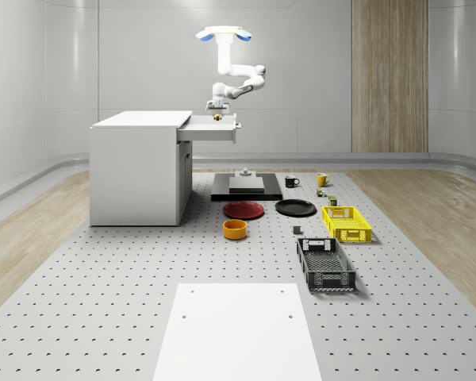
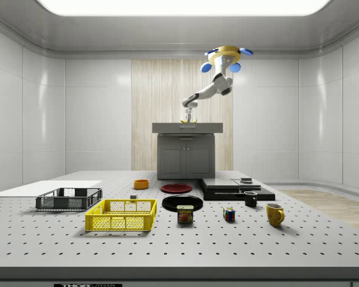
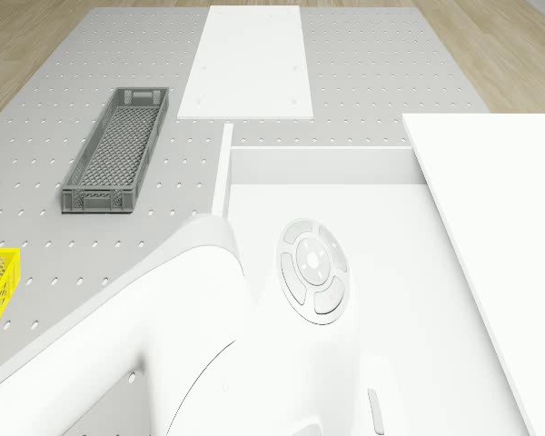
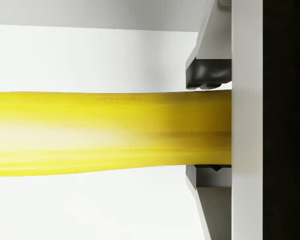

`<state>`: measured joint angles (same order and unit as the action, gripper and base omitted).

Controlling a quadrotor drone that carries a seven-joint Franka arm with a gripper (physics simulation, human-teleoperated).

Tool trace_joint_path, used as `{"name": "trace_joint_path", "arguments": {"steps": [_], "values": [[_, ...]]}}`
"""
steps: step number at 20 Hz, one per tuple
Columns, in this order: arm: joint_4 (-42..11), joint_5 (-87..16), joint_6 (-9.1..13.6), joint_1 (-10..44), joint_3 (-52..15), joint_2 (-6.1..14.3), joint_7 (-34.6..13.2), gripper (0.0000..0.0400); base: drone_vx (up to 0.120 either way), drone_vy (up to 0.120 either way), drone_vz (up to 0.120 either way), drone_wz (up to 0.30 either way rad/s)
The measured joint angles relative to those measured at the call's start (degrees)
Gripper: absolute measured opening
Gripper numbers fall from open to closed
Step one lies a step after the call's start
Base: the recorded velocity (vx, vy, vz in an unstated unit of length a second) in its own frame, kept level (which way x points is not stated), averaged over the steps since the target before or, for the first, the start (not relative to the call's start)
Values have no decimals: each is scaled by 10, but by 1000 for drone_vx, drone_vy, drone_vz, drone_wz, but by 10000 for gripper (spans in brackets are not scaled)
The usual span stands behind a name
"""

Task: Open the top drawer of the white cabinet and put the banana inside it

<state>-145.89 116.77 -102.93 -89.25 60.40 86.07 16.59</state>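
The white cabinet (image 1: 139, 171) stands at the whole-scene view's left, and its top drawer (image 1: 212, 132) is pulled out towards the right. The drone (image 1: 223, 34) hovers above the drawer with its arm bent down. My gripper (image 1: 217, 112) hangs just over the drawer's tray, shut on the yellow banana (image 1: 217, 117). In the wrist view the banana (image 4: 110, 132) lies crosswise between the two dark pads (image 4: 208, 75), with the white drawer floor behind it. The side view has the banana (image 2: 188, 121) level with the drawer rim (image 2: 187, 127). The drone view looks over the arm into the open drawer (image 3: 372, 227).
On the perforated floor lie a red plate (image 1: 243, 209), a black plate (image 1: 295, 208), an orange bowl (image 1: 235, 229), a yellow crate (image 1: 346, 224), a grey crate (image 1: 325, 265), two mugs and a black platform (image 1: 246, 187). A white board (image 1: 236, 329) lies in front.
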Motion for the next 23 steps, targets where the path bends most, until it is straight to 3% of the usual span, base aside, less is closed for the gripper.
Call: {"name": "trace_joint_path", "arguments": {"steps": [10, 13, 15, 18, 23], "values": [[34, 40, -21, -14, -42, -20, -2, 193, 0, 0, 0, 0], [37, 46, -20, -14, -45, -24, -10, 293, 0, 0, 0, 0], [33, 44, -15, -11, -42, -25, -16, 335, 0, 0, 0, 0], [23, 37, -5, -4, -31, -23, -22, 369, 0, 0, 0, 0], [11, 27, 9, 4, -16, -23, -28, 390, 0, 0, 0, 0]]}}
